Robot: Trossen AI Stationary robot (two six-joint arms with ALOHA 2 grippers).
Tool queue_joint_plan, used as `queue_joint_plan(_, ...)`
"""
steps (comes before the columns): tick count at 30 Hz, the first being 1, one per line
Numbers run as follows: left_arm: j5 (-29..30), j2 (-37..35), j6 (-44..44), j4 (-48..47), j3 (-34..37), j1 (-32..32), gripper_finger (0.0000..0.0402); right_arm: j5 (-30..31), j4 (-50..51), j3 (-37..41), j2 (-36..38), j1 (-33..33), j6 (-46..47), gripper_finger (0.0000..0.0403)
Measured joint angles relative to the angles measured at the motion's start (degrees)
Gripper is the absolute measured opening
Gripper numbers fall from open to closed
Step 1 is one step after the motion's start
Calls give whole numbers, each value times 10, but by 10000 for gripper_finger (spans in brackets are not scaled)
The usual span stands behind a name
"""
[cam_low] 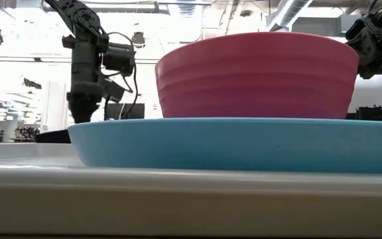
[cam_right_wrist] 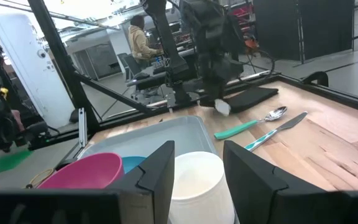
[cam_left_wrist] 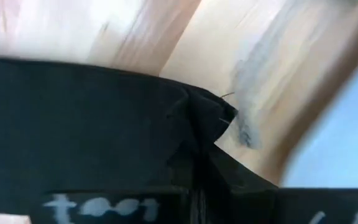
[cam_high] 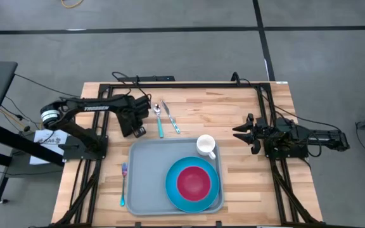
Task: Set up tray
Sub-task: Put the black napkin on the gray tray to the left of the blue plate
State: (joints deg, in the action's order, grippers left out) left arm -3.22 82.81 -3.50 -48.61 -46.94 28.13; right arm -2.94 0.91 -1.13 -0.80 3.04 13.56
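While bowl (cam_high: 194, 180) fills plate (cam_high: 173, 190), cutlery (cam_high: 157, 110) waits.

The tray (cam_high: 146, 166) lies at the table's (cam_high: 246, 190) near middle. On its right half sits a plate (cam_high: 173, 190) with a bowl (cam_high: 194, 182) in it; a cup (cam_high: 206, 145) stands in the tray's far right corner. A fork (cam_high: 123, 183) lies just left of the tray. Beyond the tray lie a spoon (cam_high: 159, 120) and, to its right, a knife (cam_high: 171, 118). The left gripper (cam_high: 138, 130) sits left of the spoon; the right gripper (cam_high: 241, 132) is right of the cup, apart from it.
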Motion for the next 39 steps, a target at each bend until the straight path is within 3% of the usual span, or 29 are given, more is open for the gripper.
queue_joint_plan(6, -53, -18, -48, -9, -6, -9, 0, 0, 0, 0, 0, 0, 0, 129)
queue_joint_plan(13, -85, -18, -104, 0, -6, -71, 0, 0, 0, 0, 0, 0, 0, 129)
queue_joint_plan(27, -68, -18, -181, -3, -78, -150, 0, 0, 0, 0, 0, 0, 0, 129)
queue_joint_plan(39, -28, -19, -306, 7, -80, -325, 0, 0, 0, 0, 0, 0, 0, 129)
